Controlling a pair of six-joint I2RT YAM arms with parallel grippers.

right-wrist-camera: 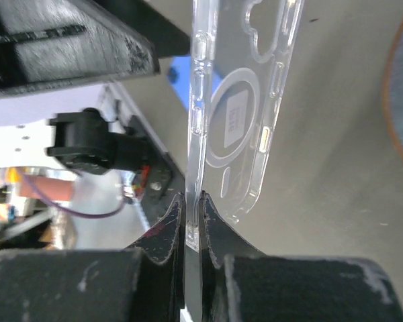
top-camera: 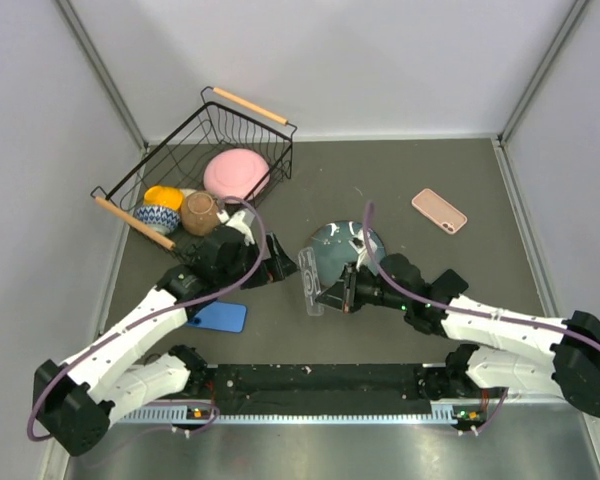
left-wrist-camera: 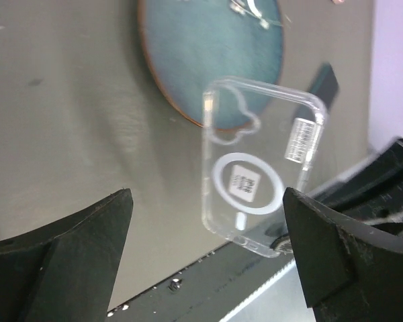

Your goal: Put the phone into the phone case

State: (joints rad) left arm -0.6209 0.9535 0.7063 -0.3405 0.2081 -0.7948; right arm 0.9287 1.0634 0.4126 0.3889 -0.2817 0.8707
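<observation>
Okay: clear phone case pinched upright by right fingers, left fingers wide open

The phone case [right-wrist-camera: 235, 114] is clear, glossy plastic with rounded corners, a lobed camera cutout and a white ring on its back. A small sticker sits inside the ring, with print too small to read. In the left wrist view a striped, barcode-like sticker shows on one side wall. The right fingers [right-wrist-camera: 158, 235] are clamped shut on the case's bottom edge, holding it on end above the table [top-camera: 430, 290] near a round teal plate [top-camera: 340, 250].

The left fingers [left-wrist-camera: 87, 228] are spread fully apart with nothing in them, aimed at the case from just beside it.

A pink phone [top-camera: 439, 210] lies flat on the table well off to the right, back up. A blue phone [top-camera: 218, 316] lies flat near the left arm.

A black wire basket [top-camera: 180, 140] with wooden handles holds a pink plate [top-camera: 236, 172]. An orange-yellow cup [top-camera: 163, 196], a blue patterned bowl [top-camera: 158, 216] and a brown cup [top-camera: 201, 212] sit at its front edge; I cannot tell whether they are inside it. The table is matte dark grey.
</observation>
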